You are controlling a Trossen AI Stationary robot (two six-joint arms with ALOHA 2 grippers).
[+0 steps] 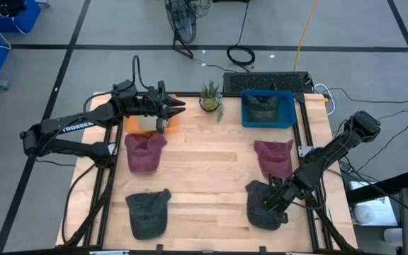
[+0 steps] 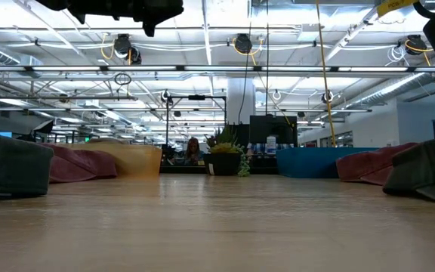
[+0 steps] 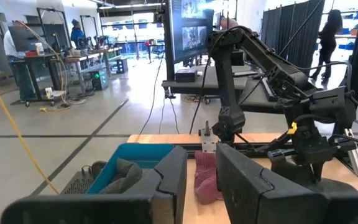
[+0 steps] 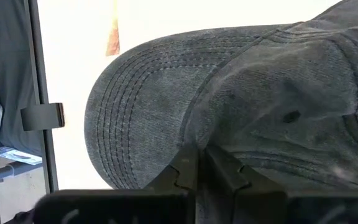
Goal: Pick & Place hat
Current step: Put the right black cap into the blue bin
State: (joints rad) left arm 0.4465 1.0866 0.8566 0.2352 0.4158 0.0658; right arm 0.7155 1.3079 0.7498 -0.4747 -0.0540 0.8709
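Right wrist view shows the right tool (image 4: 197, 163) pinched tight on the grey hat (image 4: 241, 99), where brim meets crown. That hat lies on the table (image 1: 211, 170), near the right front corner. The grab step isn't done yet. Next comes an opening of the right jaws, then a new grip. The left tool (image 1: 163, 106) waits, a little apart, over the orange bin (image 1: 151, 124).

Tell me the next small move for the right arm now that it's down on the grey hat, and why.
Probably open the gripper and grip the hat again. The right gripper has closed onto the fabric of the dark grey hat at the table's near right, and the hat still lies flat on the table. A new grip could give a better hold before carrying it toward the blue bin.
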